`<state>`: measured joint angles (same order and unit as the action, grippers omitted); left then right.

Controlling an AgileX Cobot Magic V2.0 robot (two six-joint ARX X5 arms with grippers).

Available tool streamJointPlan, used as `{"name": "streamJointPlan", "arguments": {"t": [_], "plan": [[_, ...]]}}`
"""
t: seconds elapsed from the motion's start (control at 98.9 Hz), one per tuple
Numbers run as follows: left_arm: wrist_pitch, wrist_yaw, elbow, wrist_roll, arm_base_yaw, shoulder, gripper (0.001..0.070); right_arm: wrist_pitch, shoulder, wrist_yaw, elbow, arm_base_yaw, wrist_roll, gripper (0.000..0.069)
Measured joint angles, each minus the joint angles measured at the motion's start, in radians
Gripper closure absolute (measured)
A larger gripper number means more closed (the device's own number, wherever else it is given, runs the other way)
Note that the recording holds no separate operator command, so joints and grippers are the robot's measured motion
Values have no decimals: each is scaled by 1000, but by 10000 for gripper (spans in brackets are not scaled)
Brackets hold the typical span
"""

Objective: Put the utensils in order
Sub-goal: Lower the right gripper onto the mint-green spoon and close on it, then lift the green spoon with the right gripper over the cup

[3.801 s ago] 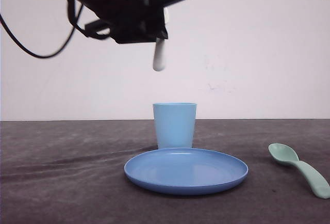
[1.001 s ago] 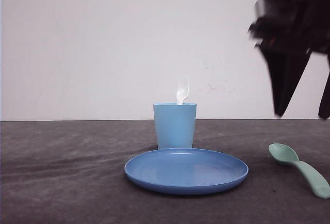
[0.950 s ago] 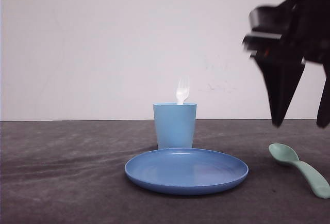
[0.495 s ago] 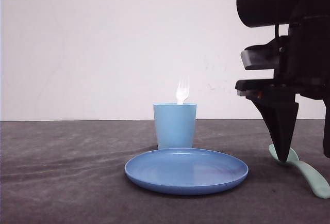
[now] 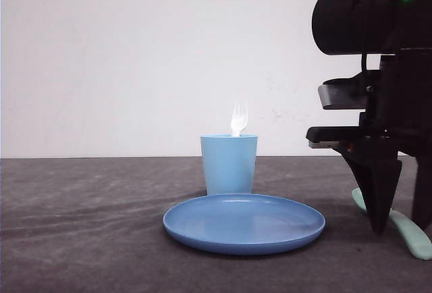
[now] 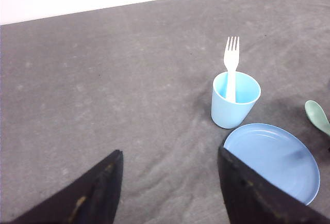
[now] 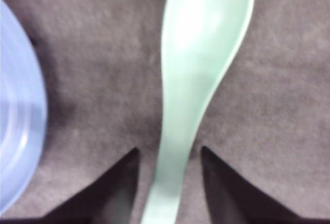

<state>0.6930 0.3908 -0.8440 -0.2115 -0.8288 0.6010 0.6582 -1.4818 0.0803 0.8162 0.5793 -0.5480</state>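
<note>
The white fork (image 5: 239,119) stands tines-up in the light blue cup (image 5: 229,163); the left wrist view shows the same fork (image 6: 231,66) leaning on the cup's rim. The mint-green spoon (image 5: 408,232) lies flat on the table at the right. My right gripper (image 5: 400,224) is down at table level, open, one finger on each side of the spoon's handle. In the right wrist view the spoon (image 7: 201,53) runs between the right gripper (image 7: 169,150) fingertips with a small gap on both sides. My left gripper (image 6: 169,154) is open and empty, high above the table.
A blue round plate (image 5: 244,223) sits in front of the cup, left of the spoon; its rim (image 7: 15,105) is near the right gripper's left finger. The cup (image 6: 235,100), plate (image 6: 272,159) and spoon bowl (image 6: 317,114) cluster together on the dark grey tabletop.
The left gripper left the fork in the cup and moved out of the front view. The right gripper came down from the upper right and now straddles the spoon's handle.
</note>
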Motion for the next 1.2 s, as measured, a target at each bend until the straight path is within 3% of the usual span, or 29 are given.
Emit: {"name": "streamJointPlan", "arguments": {"t": [0.243, 0.586, 0.788, 0.991, 1.203], "plan": [[9, -12, 0, -13, 0, 0, 359, -13, 0, 26, 0, 0, -1, 608], [28, -16, 0, -14, 0, 0, 359, -20, 11, 72, -2, 1, 16, 613], [32, -16, 0, -14, 0, 0, 359, -60, 148, 128, -3, 5, 47, 613], [32, -16, 0, -14, 0, 0, 359, -207, 332, 133, -3, 18, 109, 613], [26, -16, 0, -29, 0, 0, 359, -486, 409, 134, -3, 69, 214, 613]]}}
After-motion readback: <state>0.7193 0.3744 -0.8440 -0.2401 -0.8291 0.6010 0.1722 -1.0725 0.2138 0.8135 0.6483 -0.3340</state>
